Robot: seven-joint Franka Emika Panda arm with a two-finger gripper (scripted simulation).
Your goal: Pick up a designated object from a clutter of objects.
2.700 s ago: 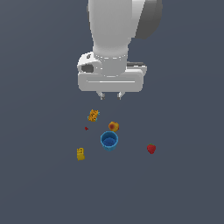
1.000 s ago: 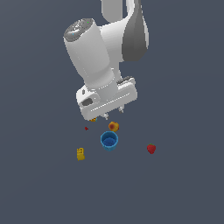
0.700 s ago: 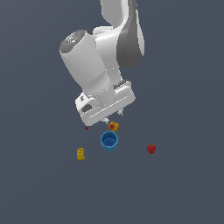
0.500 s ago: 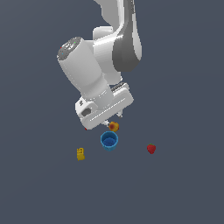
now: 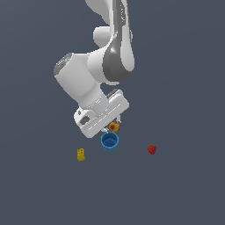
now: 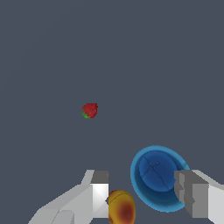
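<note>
Wrist view: the tool (image 6: 142,194) is held apart over the blue cup (image 6: 157,177), which sits on the table (image 6: 109,52) close beside the peach (image 6: 121,210). One finger should be dropped inside the cup's rim, the peach kept outside.

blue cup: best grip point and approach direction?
Take the blue cup by its thick rim, coming straight down from above: it stands upright with its mouth open to the wrist view, so one finger can probably go inside and one outside the wall. Choose the rim side away from the peach-like ball, which sits close beside it. The pincer is open, straddling both.
</note>
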